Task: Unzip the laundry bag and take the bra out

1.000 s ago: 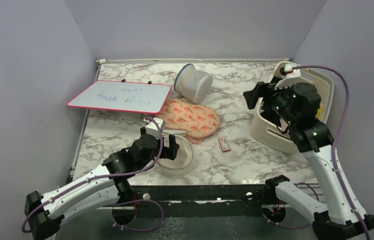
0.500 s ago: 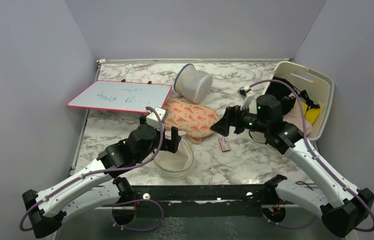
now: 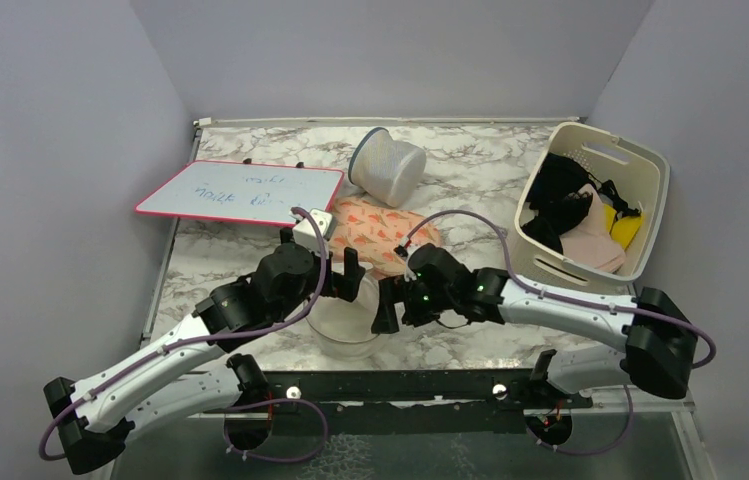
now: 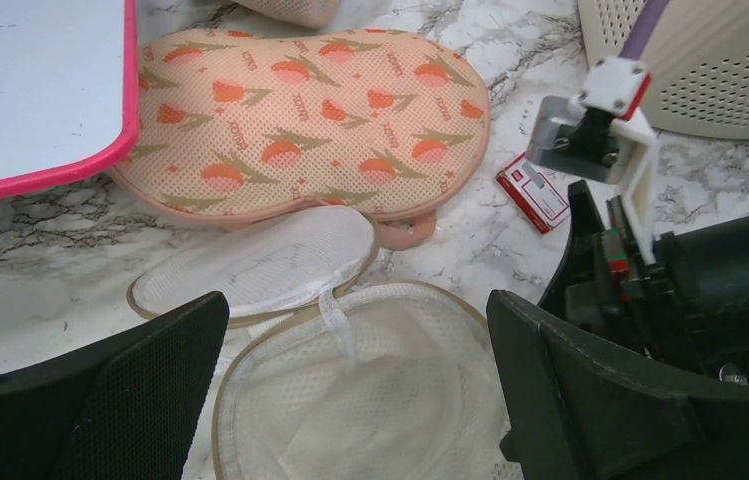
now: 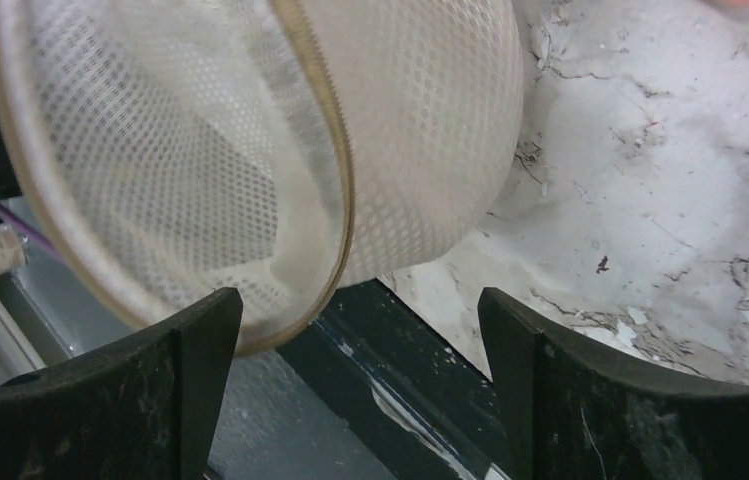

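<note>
Laundry bag (image 3: 352, 322) low in the middle of the top view, at the near edge of the marble table (image 3: 470, 170). Unzipped, with the round lid flap (image 4: 255, 272) thrown back toward the left of the left wrist frame and the mouth gaping on pale mesh. Printed face not visible from any camera.

Left gripper (image 4: 355, 300) hanging over the open mouth, fingers spread wide, gripping nothing. Right gripper (image 5: 360, 300) just beside the bag's right side, equally wide and holding nothing. Zip-edged rim filling the upper left of the right wrist frame, ahead of the fingers and not pinched between them.

Black heap in the left half of the cream basket (image 3: 650, 165), at the right edge of the top view: probably the bra (image 3: 557, 195), too bunched to be sure, with thin black straps trailing across the middle. Well apart from the bag. Pink and yellow clothes (image 3: 590, 242) beside it in the same basket.

Peach-print pouch (image 4: 300, 120) just beyond the lid flap. Small red-and-white card (image 4: 535, 192) off the pouch's lower right, hidden behind the right arm in the top view. Whiteboard (image 3: 240, 193) at the left, cut off in the wrist frame. Mesh cylinder (image 3: 390, 168) on its side at upper centre.
</note>
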Robot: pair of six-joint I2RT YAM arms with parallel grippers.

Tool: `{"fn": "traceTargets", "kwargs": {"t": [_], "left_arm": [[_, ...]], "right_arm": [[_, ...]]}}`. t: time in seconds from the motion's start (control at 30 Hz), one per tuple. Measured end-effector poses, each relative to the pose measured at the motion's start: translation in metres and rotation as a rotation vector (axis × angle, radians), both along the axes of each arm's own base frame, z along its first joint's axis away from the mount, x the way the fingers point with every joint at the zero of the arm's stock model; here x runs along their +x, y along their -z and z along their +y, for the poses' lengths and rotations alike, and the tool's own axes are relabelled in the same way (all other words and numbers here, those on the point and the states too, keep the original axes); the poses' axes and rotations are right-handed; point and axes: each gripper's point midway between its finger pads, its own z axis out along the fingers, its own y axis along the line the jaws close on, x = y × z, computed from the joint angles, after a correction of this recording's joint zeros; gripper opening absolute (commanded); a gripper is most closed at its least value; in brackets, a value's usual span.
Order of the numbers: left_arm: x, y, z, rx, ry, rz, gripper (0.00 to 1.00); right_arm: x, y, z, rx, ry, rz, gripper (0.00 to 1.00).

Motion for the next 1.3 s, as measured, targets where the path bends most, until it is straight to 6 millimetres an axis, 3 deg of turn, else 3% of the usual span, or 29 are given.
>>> {"fn": "traceTargets", "kwargs": {"t": [0.13,0.3,0.43,0.6,0.77,0.97,1.17,1.3], "left_arm": [[-0.001,-0.002,0.001,-0.011,-0.002,-0.002,0.99],[-0.002,-0.004,0.003,-0.019,-0.005,-0.002,0.99],[-0.004,-0.005,0.005,-0.031,-0.009,0.003,0.99],[-0.008,0.001,0.007,-0.060,-0.027,0.028,0.99],[-0.014,0.035,0.006,-0.056,-0.044,0.113,0.99],[-0.023,0.090,0.004,0.000,-0.075,0.262,0.99],[-0.028,0.125,0.014,0.003,-0.162,0.360,0.99],[-0.017,0.142,0.035,-0.044,-0.292,0.413,0.96]], "right_arm": [[0.000,0.017,0.008,-0.054,0.029,0.028,0.63],[0.005,0.033,0.004,-0.118,0.081,0.043,0.57],[0.011,0.042,-0.017,-0.221,0.129,0.011,0.53],[0.027,0.041,-0.060,-0.365,0.191,-0.084,0.53],[0.059,0.028,-0.087,-0.436,0.238,-0.173,0.54],[0.085,-0.003,-0.087,-0.488,0.229,-0.291,0.60],[0.089,-0.017,-0.086,-0.488,0.196,-0.334,0.60],[0.085,-0.034,-0.085,-0.430,0.187,-0.356,0.60]]}}
